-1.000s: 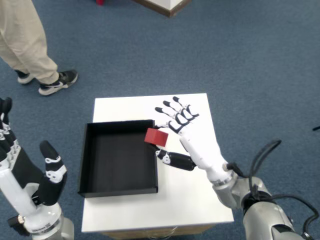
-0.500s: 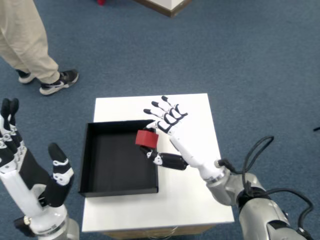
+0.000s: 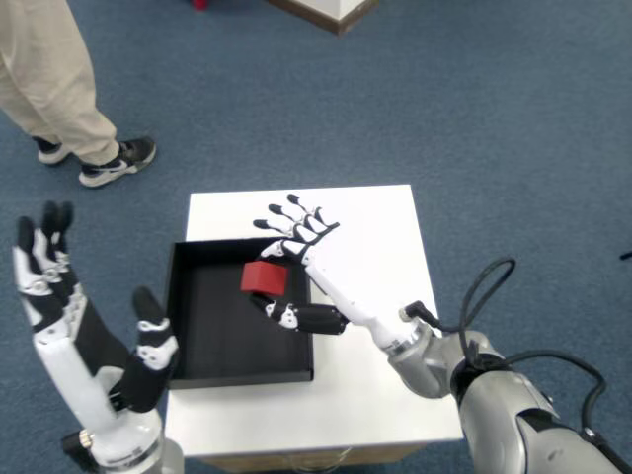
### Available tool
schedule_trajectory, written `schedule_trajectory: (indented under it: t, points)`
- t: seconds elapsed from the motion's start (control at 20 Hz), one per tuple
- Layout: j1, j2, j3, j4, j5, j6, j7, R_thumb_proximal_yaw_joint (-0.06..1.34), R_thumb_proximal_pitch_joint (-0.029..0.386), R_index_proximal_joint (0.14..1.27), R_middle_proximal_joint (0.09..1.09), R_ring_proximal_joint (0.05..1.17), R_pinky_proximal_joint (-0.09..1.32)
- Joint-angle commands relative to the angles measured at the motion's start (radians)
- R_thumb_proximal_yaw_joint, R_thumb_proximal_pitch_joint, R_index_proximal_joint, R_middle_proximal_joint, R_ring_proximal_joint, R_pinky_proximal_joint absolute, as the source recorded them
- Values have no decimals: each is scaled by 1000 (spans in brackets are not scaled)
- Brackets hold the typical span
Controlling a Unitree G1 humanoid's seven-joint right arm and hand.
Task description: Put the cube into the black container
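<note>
Bright, even overhead light, soft shadows, mild glare on the white table [image 3: 380,237], sharp focus

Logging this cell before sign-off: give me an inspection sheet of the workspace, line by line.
Surface: small white table on blue carpet; its bare top looks clean.
Job's things: red cube pinched between thumb and finger, over the black container; container inside looks empty.
Clutter: nothing seen on the table.
Hands: right hand shut on the cube, other fingers spread, reaching over the container's right wall; left hand raised off the table's left edge, open.
Cables: black cable looped at the right forearm, off the table.
Surroundings: person's legs and shoes upper left; corner of a wood-trimmed white object at top.
</note>
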Motion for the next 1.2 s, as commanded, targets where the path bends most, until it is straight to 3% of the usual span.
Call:
schedule_trajectory:
  t: [0.05, 0.6, 0.9, 1.2]
  points:
    - [-86, -11, 9, -12, 20, 5, -4, 1242, 177, 1034, 308, 225, 91]
    - [-178, -30, -54, -263, -46, 198, 39, 1233, 166, 1036, 321, 237, 114]
    - [-208, -66, -276, -430, -220, 362, 82, 1229, 162, 1038, 331, 245, 124]
    - [-186, -93, -532, -555, -395, 567, 174, 1229, 160, 1043, 338, 249, 128]
